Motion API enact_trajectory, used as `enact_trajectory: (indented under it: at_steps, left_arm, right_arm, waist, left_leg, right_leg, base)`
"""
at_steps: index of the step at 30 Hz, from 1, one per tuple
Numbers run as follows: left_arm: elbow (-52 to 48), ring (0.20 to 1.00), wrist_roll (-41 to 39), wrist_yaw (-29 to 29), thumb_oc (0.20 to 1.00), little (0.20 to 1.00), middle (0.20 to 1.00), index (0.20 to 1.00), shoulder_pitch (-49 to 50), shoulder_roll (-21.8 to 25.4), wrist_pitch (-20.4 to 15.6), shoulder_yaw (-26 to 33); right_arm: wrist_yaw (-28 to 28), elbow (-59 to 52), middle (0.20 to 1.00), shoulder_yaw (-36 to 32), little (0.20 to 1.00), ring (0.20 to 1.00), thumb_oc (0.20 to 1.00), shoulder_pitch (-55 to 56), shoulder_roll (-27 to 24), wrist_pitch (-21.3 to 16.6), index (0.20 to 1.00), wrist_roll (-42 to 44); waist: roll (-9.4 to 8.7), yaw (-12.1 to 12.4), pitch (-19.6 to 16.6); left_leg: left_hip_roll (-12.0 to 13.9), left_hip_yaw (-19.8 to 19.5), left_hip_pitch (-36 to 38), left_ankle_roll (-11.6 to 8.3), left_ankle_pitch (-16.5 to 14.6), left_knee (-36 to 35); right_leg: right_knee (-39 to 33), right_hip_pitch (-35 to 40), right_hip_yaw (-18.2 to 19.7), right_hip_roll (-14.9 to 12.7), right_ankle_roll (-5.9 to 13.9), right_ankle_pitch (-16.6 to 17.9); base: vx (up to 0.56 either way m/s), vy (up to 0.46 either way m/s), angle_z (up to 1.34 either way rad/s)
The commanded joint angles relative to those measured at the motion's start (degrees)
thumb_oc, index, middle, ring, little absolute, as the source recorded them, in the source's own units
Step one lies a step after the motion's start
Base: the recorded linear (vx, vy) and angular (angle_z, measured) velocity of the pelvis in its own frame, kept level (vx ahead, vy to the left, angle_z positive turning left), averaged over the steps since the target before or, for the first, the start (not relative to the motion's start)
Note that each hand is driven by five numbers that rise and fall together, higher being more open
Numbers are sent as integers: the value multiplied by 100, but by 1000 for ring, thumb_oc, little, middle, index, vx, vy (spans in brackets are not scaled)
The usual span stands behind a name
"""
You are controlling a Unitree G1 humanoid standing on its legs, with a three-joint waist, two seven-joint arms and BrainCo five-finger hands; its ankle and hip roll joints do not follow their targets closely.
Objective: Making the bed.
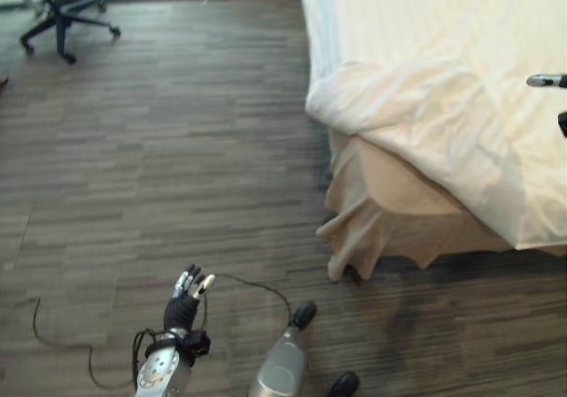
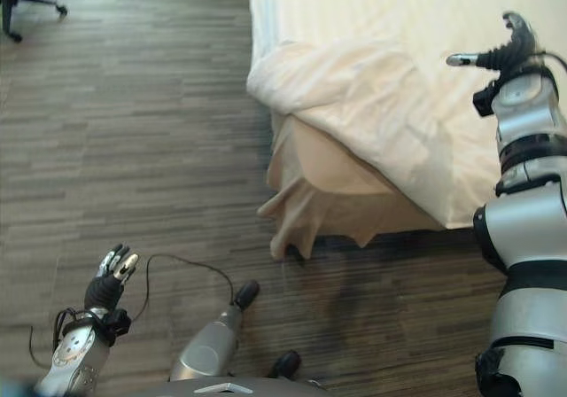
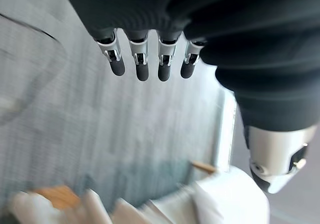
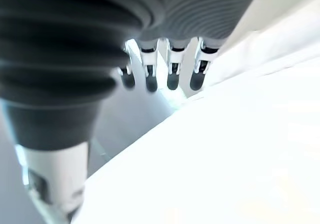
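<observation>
Your left hand (image 2: pixel 112 273) hangs low over the wood floor (image 1: pixel 177 167), fingers relaxed and holding nothing, well apart from the bed (image 1: pixel 425 25). Your right hand (image 2: pixel 509 47) is raised above the rumpled white duvet (image 2: pixel 372 105) at the bed's corner, fingers loose, gripping nothing.

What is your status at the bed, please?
Left robot hand open over floor. Right robot hand open above duvet, holding nothing. Duvet corner bunched, bed unmade. Chair far off.
</observation>
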Motion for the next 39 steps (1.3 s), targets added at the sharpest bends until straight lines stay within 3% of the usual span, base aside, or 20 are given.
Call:
enact_trajectory:
  at_steps: [1,5,7,10,14,22,23,28,31,32,33,34,35,37,39]
  left_arm:
    - [-586,1000,-224,-72,1000,1000,1000,1000,-127,376,-147,20]
    - [-668,1000,-217,-69,1000,1000,1000,1000,-222,530,-147,-138]
    - [-676,1000,-244,-40,1000,1000,1000,1000,-286,543,-155,-164]
    - [-876,1000,-269,30,1000,1000,1000,1000,-405,547,-206,-319]
    - [-869,1000,-326,159,1000,1000,1000,1000,-473,382,-229,-433]
    - [-772,1000,-367,455,1000,1000,1000,1000,-1182,75,-366,-748]
    - [-777,1000,-391,520,1000,1000,1000,1000,-1311,-32,-397,-789]
    - [-646,1000,-406,551,1000,1000,1000,1000,-1543,-164,-426,-871]
    - [-381,1000,-301,666,1000,1000,1000,1000,-1798,-226,-508,-785]
    - [-378,1000,-300,665,1000,1000,1000,1000,-1787,-213,-512,-787]
    - [-221,1000,-319,790,1000,1000,1000,1000,-1849,-290,-528,-629]
    - [-225,1000,-317,785,1000,1000,1000,1000,-1843,-272,-531,-636]
    - [-59,1000,-346,873,1000,1000,1000,1000,-1801,-375,-501,-518]
    - [12,1000,-358,922,1000,1000,1000,1000,-1661,-454,-438,-423]
    - [-28,1000,-326,933,1000,1000,1000,1000,-1503,-482,-426,-406]
  right_arm:
    - [-376,-25,1000,639,1000,1000,1000,-500,-627,42,1000,-465]
    - [-608,94,1000,1057,1000,1000,1000,-897,-895,141,1000,-877]
    - [-613,122,1000,1192,1000,1000,1000,-1016,-953,172,1000,-988]
    - [-720,390,1000,1777,1000,1000,1000,-1542,-1299,377,1000,-1414]
    - [-925,400,1000,1999,1000,1000,1000,-1709,-1543,518,1000,-1669]
    - [-917,351,1000,1427,1000,1000,1000,-990,-1108,521,1000,-1539]
    - [-835,402,200,1209,200,200,200,-593,-824,515,200,-1572]
    - [-665,304,200,862,200,200,200,271,-391,438,200,-1701]
    - [-417,-735,200,541,200,200,200,1476,368,136,200,-1550]
    - [-420,-764,200,516,200,200,200,1512,372,150,200,-1556]
    - [-155,-1742,200,498,200,200,200,2129,851,46,200,-1372]
    - [-155,-1777,200,467,200,200,200,2162,846,71,200,-1375]
    - [233,-3047,200,686,200,200,200,2844,1299,52,200,-1425]
    - [608,-4042,200,941,200,200,200,3542,1692,27,200,-1826]
    - [833,-4342,200,959,200,200,200,4151,2110,10,200,-2065]
  waist:
    - [-77,86,330]
    - [13,335,643]
    - [6,363,693]
    - [121,461,972]
    - [183,495,1197]
    - [265,464,1521]
    - [296,491,1573]
    - [381,508,1597]
    - [351,432,1629]
    - [339,438,1625]
    - [263,350,1674]
    - [298,377,1697]
    - [172,234,1715]
    - [58,104,1701]
    - [-5,30,1664]
  left_leg:
    - [-243,-20,290,-37,-141,35]
    - [-272,-169,-178,-153,0,28]
    - [-225,-188,-207,-201,-110,-46]
    - [-213,-216,-596,-318,69,-223]
    - [-239,-191,-1022,-378,146,-252]
    - [-272,-79,-1463,-362,227,-241]
    - [-292,-68,-1456,-346,234,-232]
    - [-353,-90,-1346,-311,237,-211]
    - [-324,-60,-1160,-284,201,-205]
    - [-325,-56,-1150,-284,198,-206]
    - [-268,8,-1044,-270,183,-203]
    - [-309,1,-1115,-254,316,-139]
    - [-236,78,-991,-256,289,-158]
    - [-183,166,-841,-257,244,-180]
    - [-142,224,-727,-247,205,-186]
  right_leg:
    - [-40,-384,626,-349,226,447]
    - [-47,-710,453,-324,222,397]
    - [-25,-766,490,-275,200,235]
    - [-45,-1153,364,-227,173,240]
    - [-86,-1548,378,-181,177,301]
    - [-85,-1960,432,-140,201,381]
    - [-125,-1934,421,-141,216,399]
    - [-132,-1817,376,-177,245,386]
    - [-98,-1650,375,-219,256,351]
    - [-99,-1641,377,-221,256,348]
    - [-71,-1583,450,-225,253,377]
    - [-50,-1629,395,-256,252,508]
    - [-36,-1555,423,-258,237,498]
    - [-31,-1443,461,-267,239,498]
    - [-41,-1335,500,-286,249,509]
  base:
    - [0,-55,37]
    - [-8,-83,28]
    - [29,-127,14]
    - [-47,-45,18]
    - [-46,-10,4]
    - [-24,2,-8]
    - [17,1,-10]
    - [16,5,-7]
    - [7,46,5]
    - [-7,68,-6]
    - [-84,119,-14]
    - [-83,144,-14]
    - [-66,103,-16]
    - [23,33,-19]
    - [20,44,-28]
